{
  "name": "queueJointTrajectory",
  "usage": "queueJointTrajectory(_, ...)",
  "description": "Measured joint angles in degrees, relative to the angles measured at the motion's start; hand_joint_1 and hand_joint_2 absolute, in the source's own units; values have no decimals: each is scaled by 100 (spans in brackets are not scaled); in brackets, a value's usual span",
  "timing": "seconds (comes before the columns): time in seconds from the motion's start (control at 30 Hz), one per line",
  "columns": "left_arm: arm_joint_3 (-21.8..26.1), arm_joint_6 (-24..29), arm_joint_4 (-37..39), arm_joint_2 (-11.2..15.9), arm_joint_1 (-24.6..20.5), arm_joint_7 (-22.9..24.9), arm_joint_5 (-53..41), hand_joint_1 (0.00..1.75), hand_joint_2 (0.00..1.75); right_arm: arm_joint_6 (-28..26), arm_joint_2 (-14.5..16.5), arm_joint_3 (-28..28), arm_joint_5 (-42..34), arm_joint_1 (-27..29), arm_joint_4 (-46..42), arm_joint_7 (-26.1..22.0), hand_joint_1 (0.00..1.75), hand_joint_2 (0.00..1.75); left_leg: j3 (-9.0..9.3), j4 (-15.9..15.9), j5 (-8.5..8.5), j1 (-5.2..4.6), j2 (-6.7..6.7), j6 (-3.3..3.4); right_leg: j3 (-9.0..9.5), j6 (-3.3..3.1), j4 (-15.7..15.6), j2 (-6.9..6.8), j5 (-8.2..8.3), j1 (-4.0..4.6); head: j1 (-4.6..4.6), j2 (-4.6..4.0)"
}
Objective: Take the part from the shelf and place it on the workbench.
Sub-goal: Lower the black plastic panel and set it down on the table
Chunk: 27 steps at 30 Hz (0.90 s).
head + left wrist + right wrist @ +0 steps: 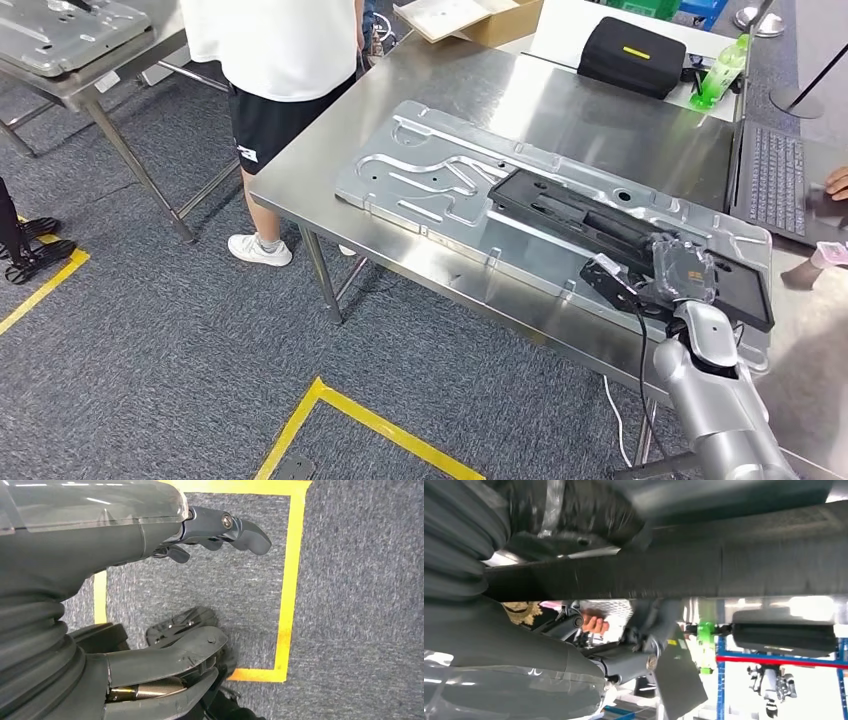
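Observation:
A long black part (570, 210) lies on a large silver stamped plate (430, 175) on the steel workbench (560, 110). My right hand (668, 272) is at the part's near right end, over the bench's front edge, and is opening there. In the blurred right wrist view the black part (724, 565) runs across the picture just past my right hand's fingers (629, 662). My left hand (100, 545) hangs over grey carpet with its fingers apart and nothing in it.
A person in a white shirt and black shorts (275, 60) stands at the bench's far left corner. A laptop (785, 180) with a person's hand (838, 183) on it sits at the right. A black case (632, 55), a green bottle (722, 72) and a cardboard box (470, 18) stand at the back. Yellow tape (360, 415) marks the floor.

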Motion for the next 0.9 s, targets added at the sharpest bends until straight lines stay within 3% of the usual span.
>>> queueJointTrajectory(0.07,0,-14,1,4,4,13,-6,0,175,-38,-3,-19,-10,3,63,-7,0,0,-1,2,-1,-1,2,3,-280,38,575,-1,-188,-16,-1,0)
queueJointTrajectory(0.1,0,-25,0,7,8,13,-2,0,175,-50,-3,-21,-11,6,90,-15,0,0,1,4,-3,0,2,1,-309,51,618,-2,-134,-28,-1,0)
queueJointTrajectory(0.13,0,-36,0,9,9,13,3,0,175,-59,-3,-22,-12,4,112,-25,0,0,5,6,-6,2,2,-3,-229,58,444,-5,17,-42,-1,0)
queueJointTrajectory(0.17,0,-43,-1,10,7,12,6,0,175,-64,-3,-24,-12,-4,127,-34,0,0,12,10,-12,4,2,-11,-58,61,98,-14,223,-56,-1,0)
queueJointTrajectory(0.23,0,-48,-1,11,1,13,3,0,175,-70,-2,-28,-12,-36,143,-45,0,0,17,25,-28,-7,0,-51,294,36,-597,-31,478,-46,-2,0)
queueJointTrajectory(0.3,1,-47,0,14,-3,15,0,0,175,-75,-1,-33,-17,-57,151,-45,0,0,14,30,-35,-17,0,-108,419,-18,-861,-31,495,-8,-3,0)
queueJointTrajectory(0.4,2,-42,0,16,-1,20,10,0,175,-86,2,-56,-52,-57,152,-35,0,0,-10,89,-96,2,1,-206,439,-129,-916,-24,520,-6,-3,0)
queueJointTrajectory(0.47,2,-36,0,17,0,25,18,0,175,-91,7,-68,-67,-58,147,-27,0,0,-187,497,-358,12,-2,-251,462,-204,-952,-31,541,-17,-7,0)
queueJointTrajectory(0.57,2,-21,1,18,14,34,24,0,175,-94,24,-72,-71,-42,146,-16,0,0,-662,1536,-836,18,-3,-277,462,-253,-948,-36,536,13,-9,0)
queueJointTrajectory(0.63,2,-14,-1,19,21,38,25,0,175,-95,30,-73,-71,-32,145,-11,0,0,-782,1787,-907,18,-3,-281,461,-256,-943,-35,535,19,-10,0)
queueJointTrajectory(0.7,2,-13,0,19,22,38,26,0,175,-96,31,-73,-71,-30,144,-8,0,0,-787,1798,-902,18,-3,-281,461,-256,-942,-34,534,19,-10,0)
queueJointTrajectory(0.73,3,-12,0,19,24,38,27,0,175,-97,32,-73,-71,-21,139,-1,0,0,-777,1777,-866,18,-3,-280,461,-256,-938,-33,533,19,-9,0)
queueJointTrajectory(0.8,5,-3,0,21,20,39,39,0,175,-101,45,-77,-74,20,73,32,0,0,-421,1052,-486,15,-6,-242,450,-224,-897,-17,513,25,-8,0)
queueJointTrajectory(0.87,15,8,0,23,20,43,69,0,175,-100,68,-88,-82,127,-96,111,0,0,-28,235,-135,-5,-19,-172,430,-146,-854,-1,492,36,-4,0)
queueJointTrajectory(0.9,26,13,1,23,22,45,85,0,175,-98,82,-94,-79,212,-218,164,0,0,26,106,-115,-5,-25,-130,419,-103,-840,2,482,39,-2,0)
